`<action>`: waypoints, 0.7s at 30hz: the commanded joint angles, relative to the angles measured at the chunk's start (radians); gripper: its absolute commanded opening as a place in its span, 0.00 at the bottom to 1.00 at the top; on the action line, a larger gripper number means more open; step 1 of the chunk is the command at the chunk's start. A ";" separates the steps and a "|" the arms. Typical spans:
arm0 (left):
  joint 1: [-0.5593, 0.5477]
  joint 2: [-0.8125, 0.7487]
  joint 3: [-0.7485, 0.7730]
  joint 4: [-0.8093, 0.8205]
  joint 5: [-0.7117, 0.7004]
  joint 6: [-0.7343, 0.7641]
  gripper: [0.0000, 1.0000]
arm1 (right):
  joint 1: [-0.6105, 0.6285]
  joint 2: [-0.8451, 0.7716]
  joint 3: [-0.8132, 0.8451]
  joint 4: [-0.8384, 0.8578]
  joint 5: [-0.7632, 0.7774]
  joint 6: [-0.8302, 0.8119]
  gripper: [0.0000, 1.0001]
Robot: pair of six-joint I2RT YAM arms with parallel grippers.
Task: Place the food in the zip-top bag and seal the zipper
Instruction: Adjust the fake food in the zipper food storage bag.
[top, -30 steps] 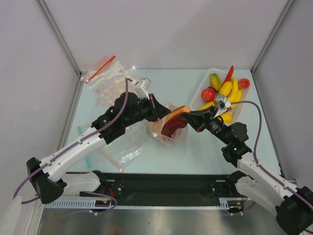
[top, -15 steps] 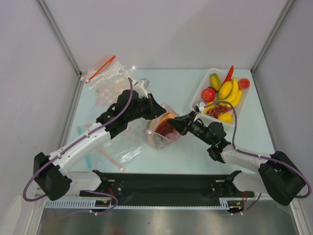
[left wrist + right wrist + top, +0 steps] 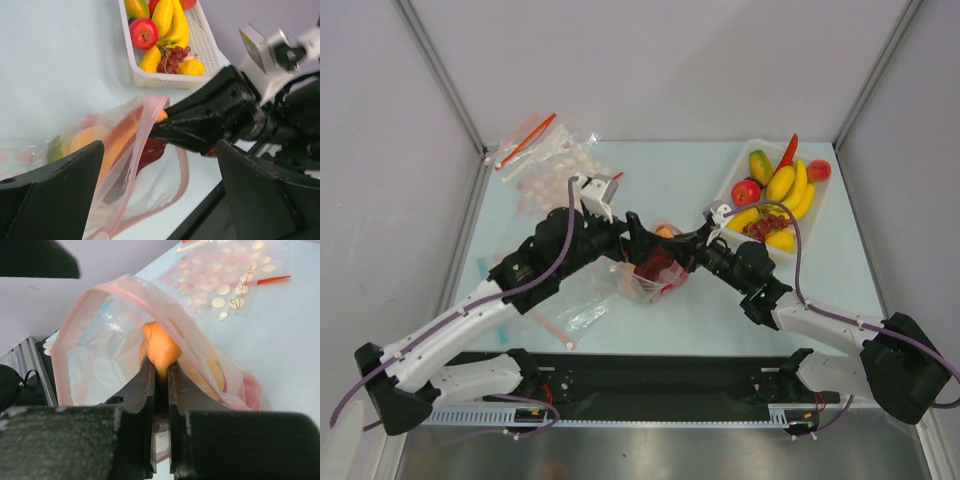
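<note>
The zip-top bag (image 3: 645, 278) lies in the middle of the table with its mouth gaping. Its pink-orange zipper (image 3: 186, 172) loops open between my left fingers. Food sits inside: an orange peach (image 3: 89, 141), a red pepper (image 3: 656, 266) and a green mango (image 3: 54, 150). My right gripper (image 3: 161, 367) is shut at the tip of an orange piece of food in the bag's mouth (image 3: 160, 351); from above it (image 3: 682, 254) is at the bag's right side. My left gripper (image 3: 160, 165) is wide open around the bag's mouth and holds nothing; from above it (image 3: 636, 242) is at the bag's left.
A white tray (image 3: 718, 203) at the back right holds bananas, an apple, grapes and other toy fruit; its wall (image 3: 165, 82) is just beyond the bag. Dotted clear bags (image 3: 552, 168) lie at the back left. More clear bags (image 3: 575, 305) lie under my left arm.
My left gripper has opened wide and let go of the bag's rim. The right gripper, still shut at the orange piece of food, has moved left and lower with it.
</note>
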 commanded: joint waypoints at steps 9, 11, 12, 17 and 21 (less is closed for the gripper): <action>-0.115 -0.284 -0.399 0.349 -0.183 0.420 1.00 | -0.041 0.017 0.086 -0.133 0.059 -0.015 0.01; -0.132 -0.289 -0.439 0.394 -0.170 0.508 1.00 | -0.058 0.026 0.093 -0.148 0.058 0.000 0.01; -0.152 -0.283 -0.446 0.402 -0.173 0.530 1.00 | -0.062 0.027 0.095 -0.148 0.043 0.003 0.02; -0.179 -0.208 -0.418 0.383 -0.216 0.621 1.00 | -0.071 0.024 0.092 -0.142 0.017 0.017 0.03; -0.183 -0.165 -0.400 0.364 -0.184 0.656 0.90 | -0.075 0.024 0.096 -0.145 0.004 0.020 0.04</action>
